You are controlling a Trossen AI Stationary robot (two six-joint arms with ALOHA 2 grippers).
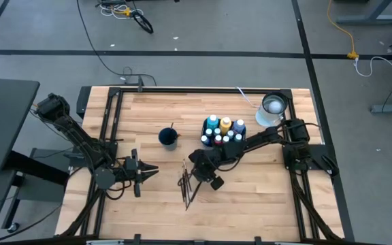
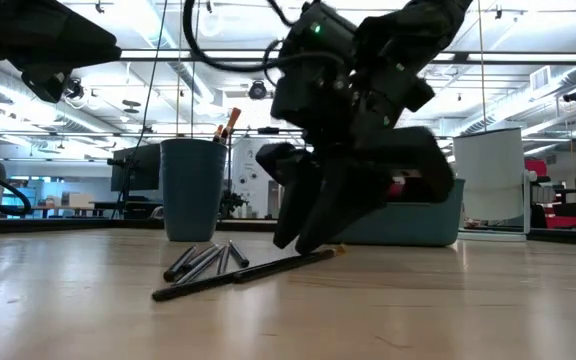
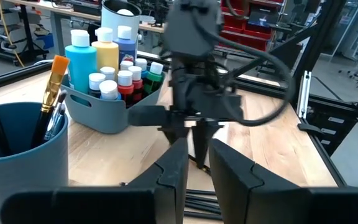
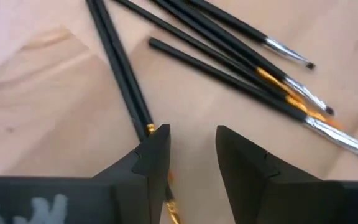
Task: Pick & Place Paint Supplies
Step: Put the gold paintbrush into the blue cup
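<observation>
Black, thin-handled paintbrushes (image 1: 188,182) lie loose on the wooden table (image 1: 250,197), light and likely to roll. The right gripper (image 4: 191,152) hangs just above them, fingers spread, holding nothing; mid-handle looks safest. The left gripper (image 1: 141,173) waits nearby, also spread.

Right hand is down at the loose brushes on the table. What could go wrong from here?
1. The right hand is open, with one finger beside a pair of paintbrushes; closing now may pinch only their ferrule ends or push them aside.
2. The brush pile lies overlapping, so lifting one could drag others.
3. The left hand waits close by, on the pile's other side; a swing could clip it.
</observation>
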